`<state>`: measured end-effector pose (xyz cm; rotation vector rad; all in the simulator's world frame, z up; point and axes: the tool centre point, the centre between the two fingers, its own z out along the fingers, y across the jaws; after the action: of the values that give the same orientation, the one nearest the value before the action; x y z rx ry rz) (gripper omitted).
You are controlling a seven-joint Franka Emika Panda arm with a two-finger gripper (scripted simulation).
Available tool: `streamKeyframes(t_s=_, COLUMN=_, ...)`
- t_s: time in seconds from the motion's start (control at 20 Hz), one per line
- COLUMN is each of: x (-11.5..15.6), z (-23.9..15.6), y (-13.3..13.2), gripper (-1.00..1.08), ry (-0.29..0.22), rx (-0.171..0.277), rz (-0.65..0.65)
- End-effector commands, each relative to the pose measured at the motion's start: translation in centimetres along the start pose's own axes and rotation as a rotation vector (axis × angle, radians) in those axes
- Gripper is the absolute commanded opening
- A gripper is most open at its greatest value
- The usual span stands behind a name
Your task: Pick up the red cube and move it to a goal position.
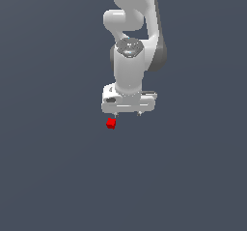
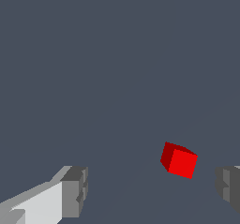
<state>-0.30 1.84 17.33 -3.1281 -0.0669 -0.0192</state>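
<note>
The red cube [image 1: 111,123] lies free on the table [image 1: 53,177], just below centre of the exterior view, not yet grasped. The end effector [image 1: 127,114] hangs just above it, spread wide and holding nothing (the cube sits nearer one finger [image 2: 228,183] in the wrist view). Grasping, lifting and carrying all remain; no goal marker shows. Nothing else stands around it.

Both renders are evenly and rather dimly lit against a flat slate-grey ground, with no cast shadows visible. Soft shading rounds the white arm [image 1: 129,56], brighter on the exterior view's left. The red cube [image 2: 179,160] shows one bright face and one darker. Edges look jagged and pixelated; nothing is blurred or distorted.
</note>
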Motion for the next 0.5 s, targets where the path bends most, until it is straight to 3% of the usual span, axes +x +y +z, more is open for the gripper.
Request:
streamKeyframes(t_s=0.0, x=0.0, z=0.0, y=0.0, gripper=1.00, ry=0.000, rx=0.000, rz=0.000)
streamKeyframes(t_s=0.45, x=-0.7, z=2.4, y=1.4, gripper=1.00, ry=-0.002, rx=-0.003, rz=0.045)
